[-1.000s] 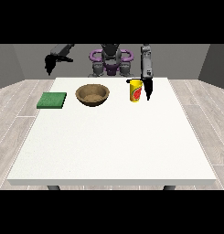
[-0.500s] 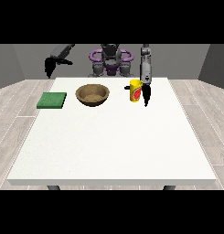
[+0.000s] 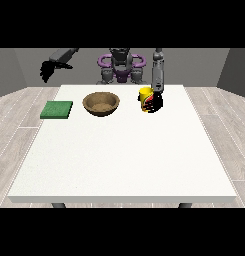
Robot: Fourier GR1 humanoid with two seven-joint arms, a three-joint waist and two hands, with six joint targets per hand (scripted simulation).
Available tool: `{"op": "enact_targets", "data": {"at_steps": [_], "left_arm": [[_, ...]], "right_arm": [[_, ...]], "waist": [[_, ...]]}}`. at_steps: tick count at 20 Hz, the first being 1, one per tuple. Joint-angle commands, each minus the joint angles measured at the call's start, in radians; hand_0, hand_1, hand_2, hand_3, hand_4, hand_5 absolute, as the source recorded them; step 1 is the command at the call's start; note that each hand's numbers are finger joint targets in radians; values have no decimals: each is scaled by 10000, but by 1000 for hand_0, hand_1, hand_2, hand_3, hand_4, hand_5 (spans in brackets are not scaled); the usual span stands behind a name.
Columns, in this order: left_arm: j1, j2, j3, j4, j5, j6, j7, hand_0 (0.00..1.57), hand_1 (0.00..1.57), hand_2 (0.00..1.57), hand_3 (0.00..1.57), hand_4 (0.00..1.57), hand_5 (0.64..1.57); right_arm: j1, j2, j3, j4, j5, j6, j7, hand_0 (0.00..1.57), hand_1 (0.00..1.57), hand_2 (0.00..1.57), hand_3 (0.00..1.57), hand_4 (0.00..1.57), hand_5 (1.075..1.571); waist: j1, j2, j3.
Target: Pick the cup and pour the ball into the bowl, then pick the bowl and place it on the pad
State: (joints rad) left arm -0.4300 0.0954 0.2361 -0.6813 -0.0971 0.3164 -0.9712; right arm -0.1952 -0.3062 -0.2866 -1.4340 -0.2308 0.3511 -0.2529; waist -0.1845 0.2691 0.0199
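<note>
The robot hand at the view's right (image 3: 153,102) hangs down from its grey forearm and sits against the cup (image 3: 145,93), on the side of the cup away from the bowl. Its dark fingers overlap the cup's lower half and seem to wrap it, so it appears to grip the cup, though the fingers are too small to read one by one. The cup is yellow, stands upright on the table (image 3: 124,155), and rests apart from the bowl, on the bowl's right in the view. The ball cannot be made out.

The bowl (image 3: 101,103) is brown and wooden, sits upright with its mouth open upward, and lies near the table's far edge, with bare table all around its rim. To the bowl's left in the view, apart from it, lies the green pad (image 3: 57,109), flat and close to the table's left edge.

The robot hand at the view's left (image 3: 48,70) hovers in the air beyond the table's far left corner, well apart from the bowl and above the pad's far side; its fingers droop downward, uncurled, and hold nothing.

From the bowl toward the camera, the white table stretches wide to its near edge.
</note>
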Motion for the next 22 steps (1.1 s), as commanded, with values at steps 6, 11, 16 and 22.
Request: {"op": "enact_targets", "data": {"at_steps": [6, 11, 16, 22], "left_arm": [[-264, 1482, -1315, 214, -2063, 1017, 3086, 1381, 1381, 1571, 1571, 1571, 1341], [-1724, 3069, -1896, 134, -3280, 747, 5560, 1456, 1456, 1571, 1571, 1571, 1296], [-3017, 2815, -2689, -68, -4557, 1181, 7401, 1486, 1486, 1571, 1571, 1571, 1274], [-3395, 1927, -3412, -314, -5840, 1714, 8971, 1491, 1491, 1571, 1571, 1571, 1273]], "right_arm": [[583, -46, -31, 1048, 58, 0, 847, 0, 0, 0, 0, 0, 1569], [706, -94, -111, 1779, 107, 219, 546, 0, 0, 0, 0, 0, 1569], [601, -79, -201, 2648, 415, 452, -775, 0, 0, 0, 0, 0, 1568], [-119, -632, -729, 3180, -208, 698, -175, 0, 0, 0, 0, 0, 1569]], "waist": [[637, -2426, -167], [784, -2821, -167], [732, -2280, -179], [784, -2373, -188]]}}
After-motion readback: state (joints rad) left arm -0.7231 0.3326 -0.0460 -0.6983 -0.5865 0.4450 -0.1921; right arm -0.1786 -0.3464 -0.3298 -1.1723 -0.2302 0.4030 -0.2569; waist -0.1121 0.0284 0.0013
